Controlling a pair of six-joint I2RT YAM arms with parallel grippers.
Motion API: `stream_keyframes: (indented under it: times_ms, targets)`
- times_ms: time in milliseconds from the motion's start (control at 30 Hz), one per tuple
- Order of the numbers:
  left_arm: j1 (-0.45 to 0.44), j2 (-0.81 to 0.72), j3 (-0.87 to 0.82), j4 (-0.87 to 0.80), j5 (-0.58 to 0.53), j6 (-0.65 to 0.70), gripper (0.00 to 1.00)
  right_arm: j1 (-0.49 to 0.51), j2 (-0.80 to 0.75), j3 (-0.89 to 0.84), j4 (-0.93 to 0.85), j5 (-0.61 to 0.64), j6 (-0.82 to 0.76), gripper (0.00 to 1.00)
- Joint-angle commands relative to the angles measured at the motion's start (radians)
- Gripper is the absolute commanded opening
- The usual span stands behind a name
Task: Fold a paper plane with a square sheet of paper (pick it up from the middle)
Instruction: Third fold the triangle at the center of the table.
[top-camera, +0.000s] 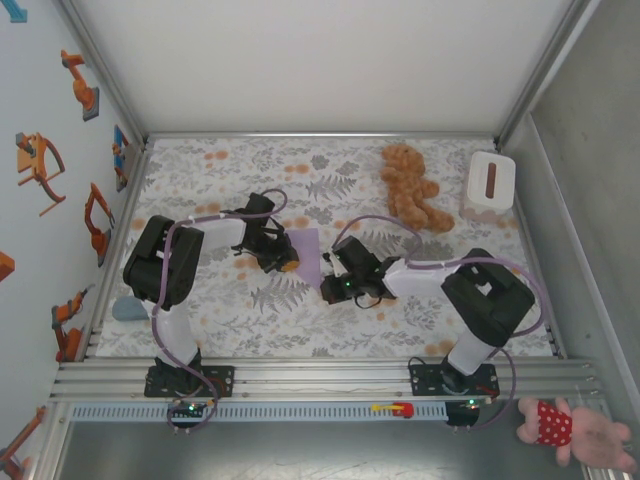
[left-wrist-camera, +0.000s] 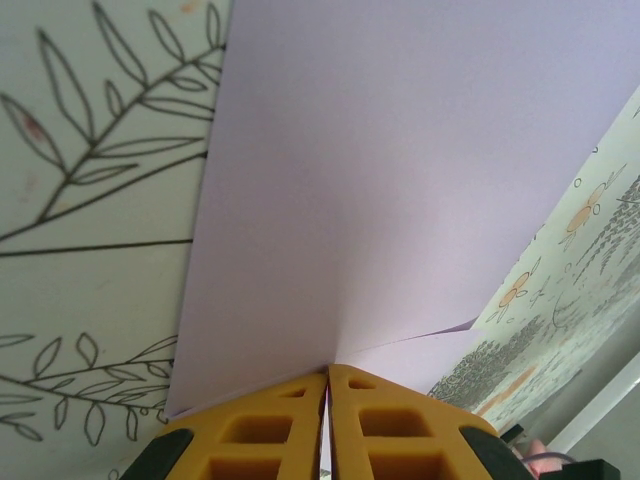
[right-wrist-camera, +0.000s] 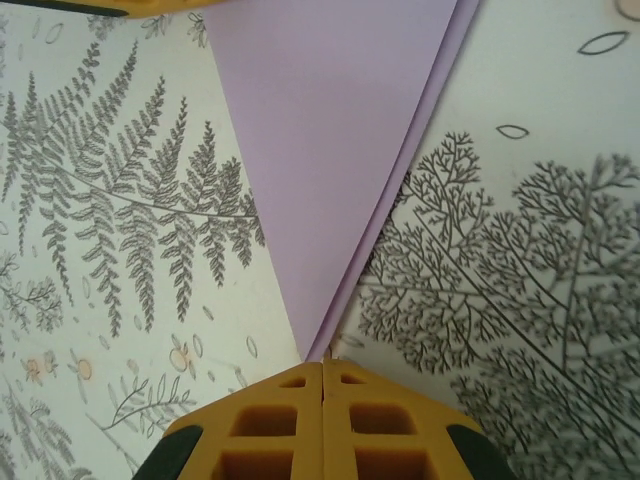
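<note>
The lavender paper plane is a folded sheet tapering to a point, and it lies between the two grippers on the floral cloth. My left gripper is shut on its wide end. In the left wrist view the paper plane spreads out from the closed yellow jaws of the left gripper, a thin edge caught between them. My right gripper is shut on the pointed tip. From the right wrist the paper plane narrows down into the closed right gripper.
A brown teddy bear lies at the back right, with a white box beside it near the right wall. A small blue object sits at the left edge. A pink plush lies off the table, front right.
</note>
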Motion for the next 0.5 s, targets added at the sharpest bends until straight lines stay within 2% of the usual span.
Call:
stream_keyframes:
  times_ms: [0,100,300,467]
  targets:
    - [0.0,0.068,-0.02,-0.059,-0.134,0.025,0.11,-0.002,-0.076,0.007,0.015,0.034,-0.007,0.0]
    - [-0.006,0.062,-0.006,-0.06,-0.127,0.024,0.11,-0.002,-0.059,0.039,0.069,0.031,0.003,0.0]
    - [-0.01,0.052,0.006,-0.06,-0.118,0.017,0.11,0.001,0.08,0.131,0.125,0.031,0.044,0.0]
    - [-0.013,0.034,0.011,-0.06,-0.111,0.013,0.11,0.001,0.15,0.172,0.091,0.03,0.047,0.0]
